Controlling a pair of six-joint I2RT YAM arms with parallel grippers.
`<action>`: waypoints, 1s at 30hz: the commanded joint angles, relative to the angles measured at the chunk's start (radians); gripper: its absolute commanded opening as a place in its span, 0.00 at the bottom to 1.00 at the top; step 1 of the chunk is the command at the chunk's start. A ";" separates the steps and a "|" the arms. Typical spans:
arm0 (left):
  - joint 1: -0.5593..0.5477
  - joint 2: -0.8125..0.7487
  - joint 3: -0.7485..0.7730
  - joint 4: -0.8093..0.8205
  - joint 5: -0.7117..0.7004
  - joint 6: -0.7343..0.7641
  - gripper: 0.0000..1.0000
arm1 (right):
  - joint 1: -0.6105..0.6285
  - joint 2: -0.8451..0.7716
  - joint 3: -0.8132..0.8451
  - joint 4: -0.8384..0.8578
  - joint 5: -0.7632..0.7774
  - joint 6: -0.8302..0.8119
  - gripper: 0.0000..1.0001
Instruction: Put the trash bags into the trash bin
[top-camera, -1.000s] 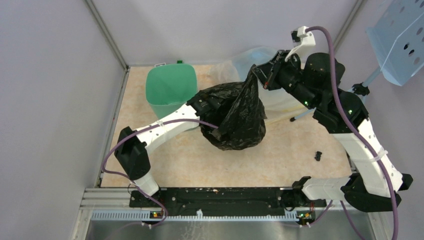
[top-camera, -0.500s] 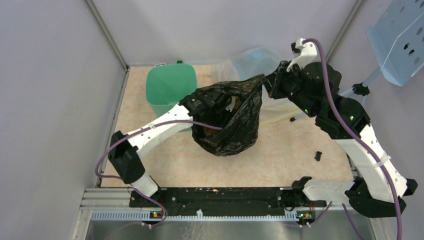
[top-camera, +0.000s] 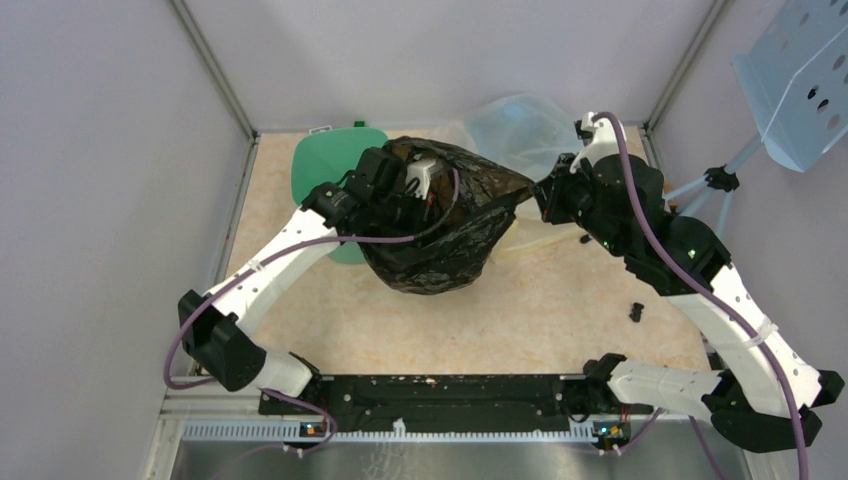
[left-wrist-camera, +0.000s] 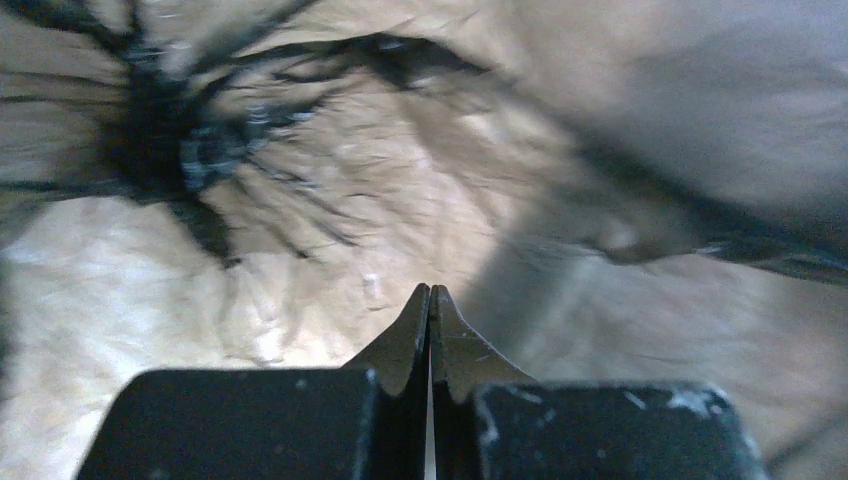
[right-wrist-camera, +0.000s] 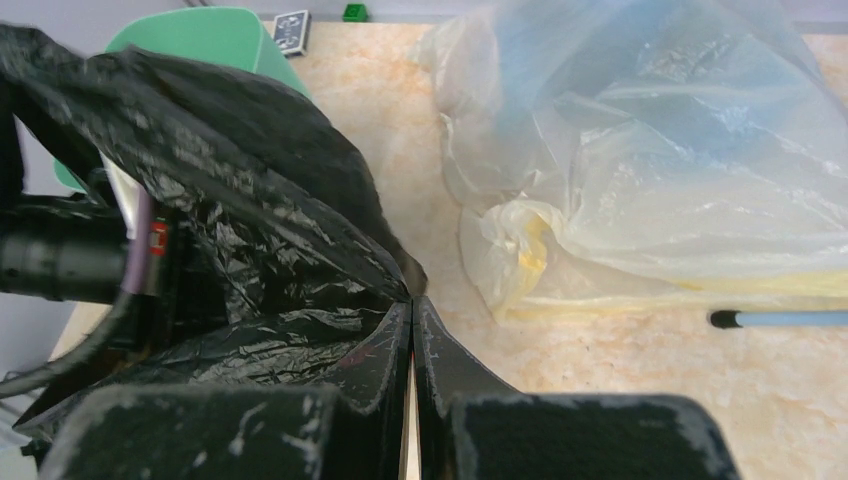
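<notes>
The black trash bag (top-camera: 440, 235) hangs above the table, stretched taut between both grippers. My right gripper (top-camera: 533, 195) is shut on the bag's right corner; in the right wrist view the crinkled black film (right-wrist-camera: 250, 200) runs into its closed tips (right-wrist-camera: 412, 300). My left gripper (left-wrist-camera: 430, 290) is shut at the bag's upper left, inside the bag, with backlit brownish film (left-wrist-camera: 350, 200) all round it. The mint-green trash bin (top-camera: 325, 165) stands just left of the bag, half hidden by the left arm, and its rim (right-wrist-camera: 215, 35) shows behind the bag in the right wrist view.
A big clear-yellowish plastic bag (top-camera: 520, 125) lies at the back right, close behind the right gripper. A small black piece (top-camera: 636, 311) lies on the table at the right. A blue perforated panel on a stand (top-camera: 800, 80) rises inside the right wall. Grey walls enclose the table.
</notes>
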 joint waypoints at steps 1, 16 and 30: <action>0.008 -0.064 -0.039 0.149 0.256 -0.024 0.04 | -0.007 -0.032 -0.020 0.011 0.057 -0.002 0.00; -0.032 -0.201 -0.154 -0.023 0.373 0.136 0.45 | -0.008 0.051 0.056 0.076 0.084 -0.041 0.00; -0.268 -0.088 -0.069 -0.228 -0.085 0.133 0.58 | -0.015 0.093 0.147 0.013 0.082 -0.024 0.00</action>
